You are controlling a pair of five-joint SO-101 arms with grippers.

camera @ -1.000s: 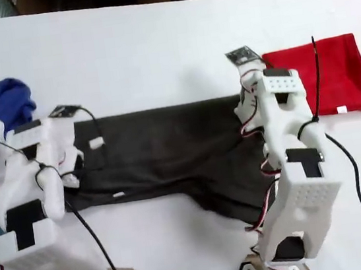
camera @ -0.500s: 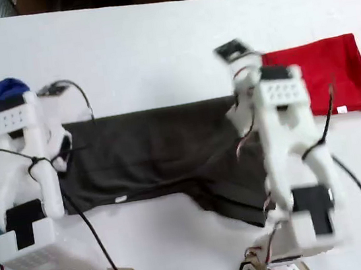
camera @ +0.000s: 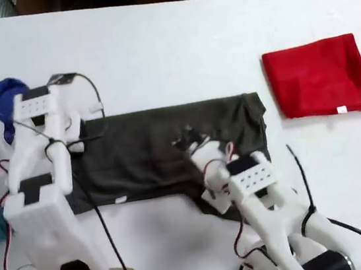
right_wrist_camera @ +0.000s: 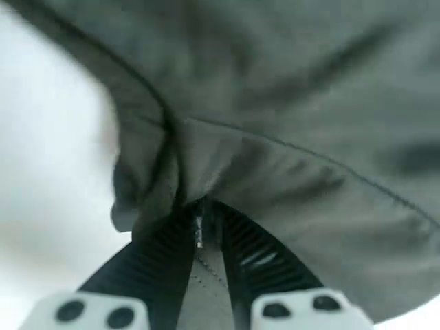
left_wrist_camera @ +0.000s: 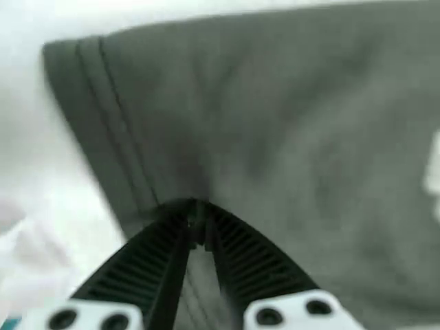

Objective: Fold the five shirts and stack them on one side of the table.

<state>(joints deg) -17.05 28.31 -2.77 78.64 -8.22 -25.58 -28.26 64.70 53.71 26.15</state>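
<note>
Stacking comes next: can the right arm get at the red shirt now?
Probably not yet: its claw is shut on the grey shirt; the red shirt lies apart, to its right.

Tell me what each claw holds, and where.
The left claw pinches the dark shirt by its stitched hem; the right claw pinches a bunched fold near that shirt's edge.

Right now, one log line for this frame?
stage: folding dark shirt | left gripper: shut on its left end | right gripper: shut on a bunched fold of it | red shirt: folded, lying apart
</note>
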